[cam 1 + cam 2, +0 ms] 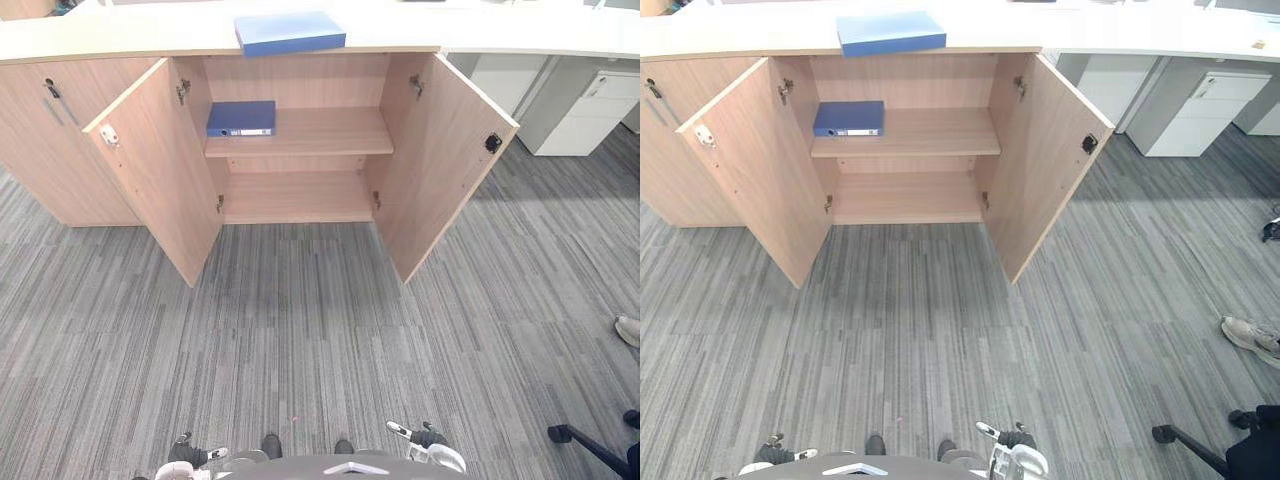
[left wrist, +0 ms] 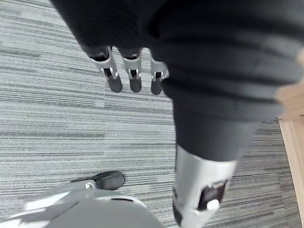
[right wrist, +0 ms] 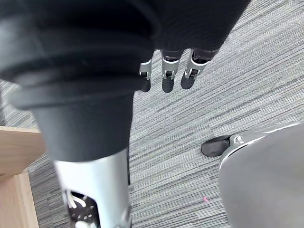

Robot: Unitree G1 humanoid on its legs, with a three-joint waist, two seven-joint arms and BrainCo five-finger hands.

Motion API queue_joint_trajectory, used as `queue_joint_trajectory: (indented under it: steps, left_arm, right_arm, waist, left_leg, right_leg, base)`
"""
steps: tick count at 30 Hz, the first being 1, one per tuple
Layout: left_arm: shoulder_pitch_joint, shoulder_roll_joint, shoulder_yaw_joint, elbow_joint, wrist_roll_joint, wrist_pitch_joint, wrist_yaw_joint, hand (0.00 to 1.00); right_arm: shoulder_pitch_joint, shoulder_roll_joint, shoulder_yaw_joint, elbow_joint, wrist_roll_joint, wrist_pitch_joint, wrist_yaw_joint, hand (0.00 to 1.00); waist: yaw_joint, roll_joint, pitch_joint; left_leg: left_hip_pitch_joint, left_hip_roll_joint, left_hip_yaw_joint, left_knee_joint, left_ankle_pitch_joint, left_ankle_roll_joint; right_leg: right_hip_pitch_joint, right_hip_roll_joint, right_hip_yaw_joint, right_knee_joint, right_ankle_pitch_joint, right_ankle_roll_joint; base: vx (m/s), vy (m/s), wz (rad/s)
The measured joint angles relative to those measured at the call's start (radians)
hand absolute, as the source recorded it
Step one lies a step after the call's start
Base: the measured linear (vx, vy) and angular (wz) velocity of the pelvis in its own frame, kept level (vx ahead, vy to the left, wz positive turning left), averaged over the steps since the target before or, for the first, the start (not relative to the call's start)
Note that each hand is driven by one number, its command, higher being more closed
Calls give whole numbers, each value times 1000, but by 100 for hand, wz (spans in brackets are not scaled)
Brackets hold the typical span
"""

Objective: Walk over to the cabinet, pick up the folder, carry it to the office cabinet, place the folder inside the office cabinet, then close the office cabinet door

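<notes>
Grey carpet (image 1: 300, 340) under low-hanging left hand (image 2: 134, 76) and right hand (image 3: 167, 80), fingers (image 2: 114, 80) straight, slightly apart, empty

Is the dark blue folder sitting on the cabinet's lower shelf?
No, the dark blue folder lies at the left end of the upper shelf; a lighter blue folder lies on the countertop.

Floor: grey carpet (image 1: 300, 330) laid in fine-striped tiles, evenly lit, with a soft shadow beside the right-hand open door. Far side: light-wood cabinet (image 1: 300, 195), both doors swung open, under a long pale bench (image 1: 120, 35), with a closed wood door (image 1: 40, 150) adjoining on the left. Right side: white drawer unit (image 1: 585, 115) under the bench; black chair base (image 1: 590, 445) and a person's shoe (image 1: 1252, 338) near the edge.
</notes>
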Motion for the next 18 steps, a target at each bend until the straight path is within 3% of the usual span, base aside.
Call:
queue_joint_trajectory:
  steps: [18]
  left_arm:
    - [-20,13,-32,1,1,0,3,0]
  right_arm:
    - [-30,17,20,10,-1,12,0,0]
  waist:
    - [12,-10,15]
  left_leg:
    - [-25,2,51,0,-24,3]
  right_leg:
    - [-26,5,48,-34,16,-3]
  base:
    - [-1,-19,-8]
